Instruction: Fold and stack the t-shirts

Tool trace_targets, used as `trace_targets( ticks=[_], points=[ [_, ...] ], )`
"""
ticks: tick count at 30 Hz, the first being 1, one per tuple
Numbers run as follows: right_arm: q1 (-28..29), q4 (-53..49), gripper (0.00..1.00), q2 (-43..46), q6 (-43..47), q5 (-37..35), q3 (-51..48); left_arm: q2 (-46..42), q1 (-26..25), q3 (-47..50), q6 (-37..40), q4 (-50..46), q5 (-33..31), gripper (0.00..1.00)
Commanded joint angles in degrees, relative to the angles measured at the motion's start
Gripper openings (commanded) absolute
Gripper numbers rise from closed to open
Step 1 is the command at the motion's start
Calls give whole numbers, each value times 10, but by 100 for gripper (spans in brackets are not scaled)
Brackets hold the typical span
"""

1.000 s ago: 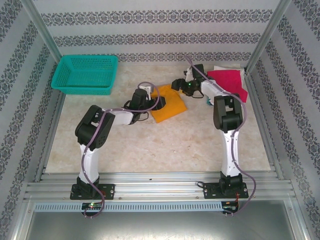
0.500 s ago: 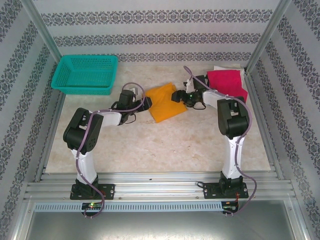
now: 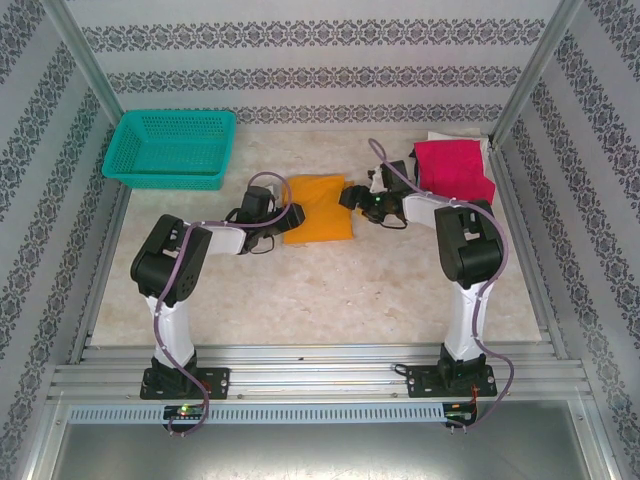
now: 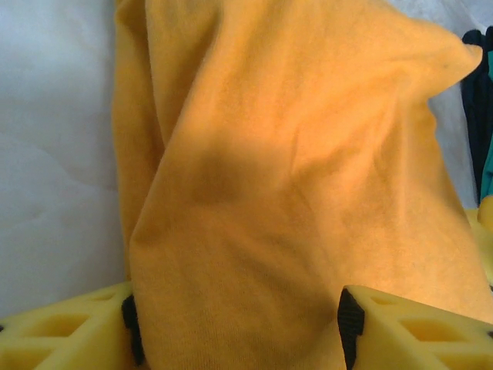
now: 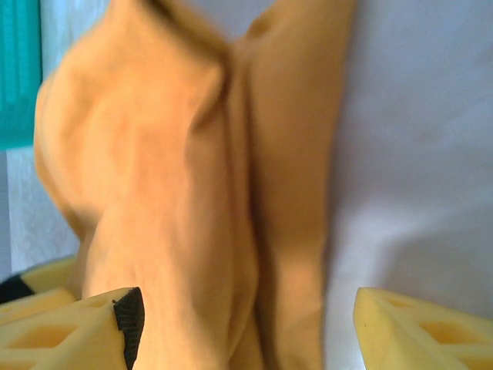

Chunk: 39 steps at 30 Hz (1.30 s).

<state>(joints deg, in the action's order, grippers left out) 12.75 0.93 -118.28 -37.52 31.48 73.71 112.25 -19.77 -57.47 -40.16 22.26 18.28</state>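
In the top view, the orange shirt (image 3: 318, 208) lies folded on the counter (image 3: 330, 290), about in the middle, between the two arms. The left tool (image 3: 291, 213) is at its left edge and the right tool (image 3: 349, 195) is at its upper right corner. A red shirt (image 3: 455, 170) lies folded in the far right corner, on top of a white one (image 3: 437, 135). A teal basket (image 3: 172, 148) stands in the far left corner.

In the left wrist view, the left tool (image 4: 239, 331) has its fingers (image 4: 62, 335) spread wide, and the orange shirt (image 4: 293, 154) fills the space between them.

In the right wrist view, the right tool (image 5: 243, 324) is also spread. The orange shirt (image 5: 177, 169) touches one finger (image 5: 69, 327), and bare counter (image 5: 416, 154) shows beside the other.
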Motion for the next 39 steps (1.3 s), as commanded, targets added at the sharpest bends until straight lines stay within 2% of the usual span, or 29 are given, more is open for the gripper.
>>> trace_targets(
  ticks=[1,5,8,17,22,28,30,32,36,37,39],
  points=[
    [0,53,72,-23,-57,0,0,20,-5,-12,-10,0,13,60],
    [11,63,71,-43,-62,35,16,33,-5,-14,-11,8,22,49],
    [18,65,71,-52,-55,53,25,41,-5,-14,-13,15,26,47],
    [40,85,70,-70,-42,98,54,55,-5,-19,-17,31,40,46],
    [46,85,63,-89,-33,121,79,57,-5,-13,-21,47,44,46],
    [46,58,24,-120,-18,118,115,51,-5,4,-21,66,43,47],
    [47,46,2,-124,-13,115,123,46,-4,12,-20,77,41,48],
    [45,16,0,-122,11,106,135,33,-4,27,-17,97,36,54],
    [40,-93,0,-99,106,44,163,-32,-4,81,7,149,-15,81],
    [40,-124,0,-91,139,21,170,-54,-4,89,23,141,-33,87],
    [37,-169,0,-74,187,-20,179,-89,-4,97,58,108,-65,95]
  ],
)
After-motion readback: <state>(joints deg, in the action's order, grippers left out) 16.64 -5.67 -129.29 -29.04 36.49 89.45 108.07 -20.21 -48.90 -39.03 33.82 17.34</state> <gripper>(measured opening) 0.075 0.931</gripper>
